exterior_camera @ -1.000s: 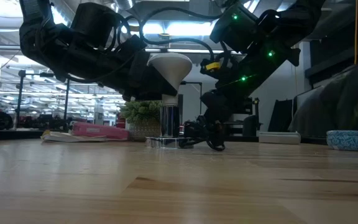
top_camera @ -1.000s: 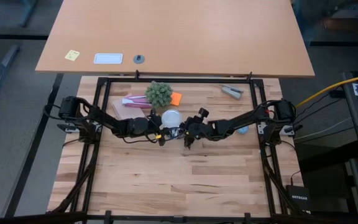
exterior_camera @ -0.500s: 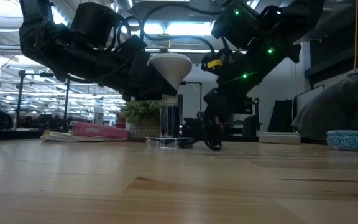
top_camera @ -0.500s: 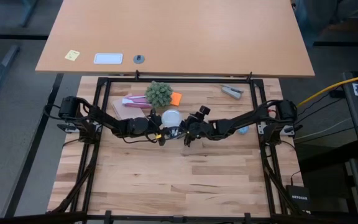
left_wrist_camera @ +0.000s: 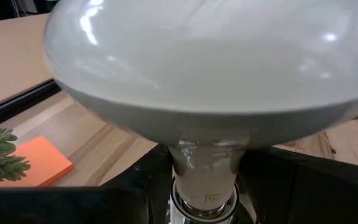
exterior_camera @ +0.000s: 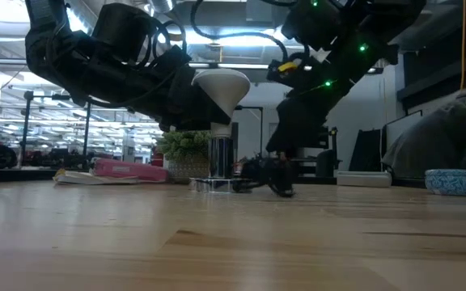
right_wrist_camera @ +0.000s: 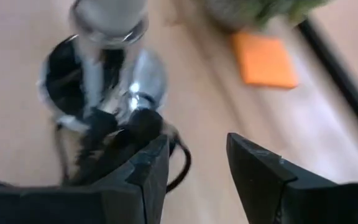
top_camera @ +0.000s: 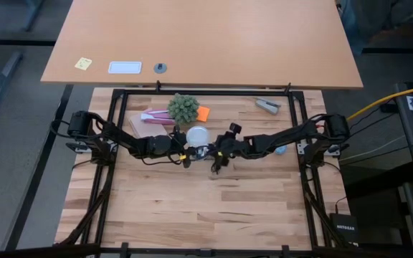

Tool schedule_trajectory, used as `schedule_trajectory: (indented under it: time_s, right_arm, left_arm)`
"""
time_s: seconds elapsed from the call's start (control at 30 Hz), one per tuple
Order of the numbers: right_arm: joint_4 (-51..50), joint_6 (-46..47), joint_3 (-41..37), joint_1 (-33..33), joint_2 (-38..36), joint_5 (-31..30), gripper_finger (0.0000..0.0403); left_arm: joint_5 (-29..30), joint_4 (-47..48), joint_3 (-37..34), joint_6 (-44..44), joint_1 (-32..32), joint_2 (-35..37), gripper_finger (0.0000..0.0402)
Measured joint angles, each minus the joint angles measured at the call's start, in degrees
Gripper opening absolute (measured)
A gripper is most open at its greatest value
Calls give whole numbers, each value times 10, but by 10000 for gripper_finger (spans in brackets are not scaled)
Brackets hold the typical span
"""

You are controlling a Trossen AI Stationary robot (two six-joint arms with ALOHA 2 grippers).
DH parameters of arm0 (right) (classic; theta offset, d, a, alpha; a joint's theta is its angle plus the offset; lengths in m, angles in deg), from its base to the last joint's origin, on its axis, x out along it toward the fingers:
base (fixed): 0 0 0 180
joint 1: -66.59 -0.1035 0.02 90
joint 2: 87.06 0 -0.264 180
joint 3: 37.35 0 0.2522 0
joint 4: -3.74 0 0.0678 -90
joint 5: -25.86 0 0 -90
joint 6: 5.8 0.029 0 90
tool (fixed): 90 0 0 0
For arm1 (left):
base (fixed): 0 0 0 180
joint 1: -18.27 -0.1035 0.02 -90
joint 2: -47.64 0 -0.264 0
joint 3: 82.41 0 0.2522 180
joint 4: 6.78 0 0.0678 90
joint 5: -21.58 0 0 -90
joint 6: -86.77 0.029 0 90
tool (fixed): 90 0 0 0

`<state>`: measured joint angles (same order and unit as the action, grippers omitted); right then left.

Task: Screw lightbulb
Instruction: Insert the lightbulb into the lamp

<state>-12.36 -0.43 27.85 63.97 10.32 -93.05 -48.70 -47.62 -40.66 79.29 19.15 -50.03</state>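
The frosted white lightbulb (top_camera: 197,135) stands upright, dome up, its grey metal screw base (exterior_camera: 220,156) in the flat silver socket disc (exterior_camera: 213,184) on the table. A thin black cord (right_wrist_camera: 120,137) runs off the disc. My left gripper (top_camera: 186,149) reaches in from the left and is shut on the bulb. My right gripper (top_camera: 216,163) is open and empty just right of the disc, above the cord, as the right wrist view (right_wrist_camera: 194,168) shows. My left gripper pinches the bulb's narrow neck (left_wrist_camera: 188,163), below the wide dome and above the screw base, between its two fingers (left_wrist_camera: 135,190). The fingers come about level from the table's left. The bulb stands upright, its base in the socket disc.
A green plant (top_camera: 183,107), an orange note (top_camera: 203,112) and a pink thing on a book (top_camera: 149,116) lie just behind the bulb. A grey tool (top_camera: 267,105) lies at the far right. A blue bowl (exterior_camera: 450,180) sits right of the right arm.
My right gripper has risen from the cord beside the socket disc, and its arm has swung up. The bulb, the disc and my left gripper have kept still.
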Motion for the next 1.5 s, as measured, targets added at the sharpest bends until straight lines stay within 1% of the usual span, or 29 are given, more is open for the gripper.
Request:
schedule_trajectory:
  time_s: [0.23,0.33,0.53,0.7,0.83,1.03,1.27,1.4,1.5]
  right_arm:
    - [-39,24,0,0,0,96,168]
    - [-16,27,0,0,0,135,168]
    - [59,72,0,0,0,227,168]
    - [64,79,0,0,0,272,168]
    - [77,79,0,-5,11,286,168]
    - [132,77,0,-31,61,285,168]
    - [154,78,0,-30,101,280,168]
    - [162,78,2,-31,114,250,168]
    - [153,78,2,-31,115,207,168]
  left_arm:
    - [0,0,0,2,0,0,150]
    - [0,0,0,2,0,0,150]
    - [0,0,0,2,0,0,150]
    - [0,0,0,1,0,0,150]
    - [0,0,0,1,0,0,150]
    - [0,0,0,0,0,0,150]
    - [0,0,0,2,0,0,150]
    - [0,0,0,1,0,0,150]
    - [0,0,0,1,0,0,150]
